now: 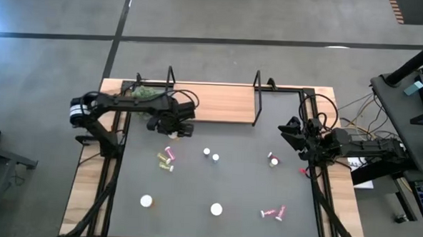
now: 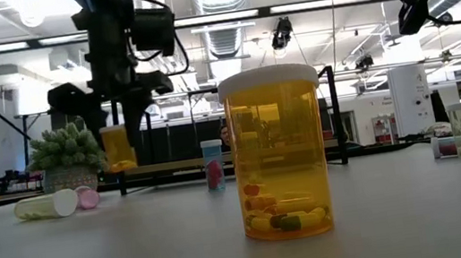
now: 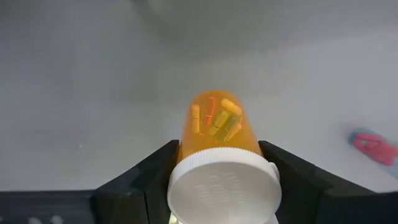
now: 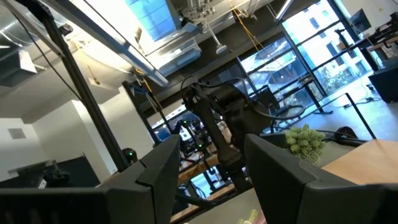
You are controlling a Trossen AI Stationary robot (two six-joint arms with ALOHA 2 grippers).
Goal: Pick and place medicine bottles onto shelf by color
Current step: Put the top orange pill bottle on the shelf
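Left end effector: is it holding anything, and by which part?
Yes. The left end effector holds an orange bottle, gripped at its white cap, one finger on each side.

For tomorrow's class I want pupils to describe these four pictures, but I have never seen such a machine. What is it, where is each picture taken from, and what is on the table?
It is a robot with two dark arms at a table, each ending in a two-finger gripper. One picture looks straight down, one looks level across the tabletop, and two come from cameras on the arms' wrists.

On the grey mat lie small pill bottles: yellow-green ones, pink ones and white-capped ones. At the back stands a wooden shelf with black wire ends, beside a green plant.

The left gripper holds an orange bottle by its white cap, near the shelf. The right gripper is open and empty, raised at the table's right side.
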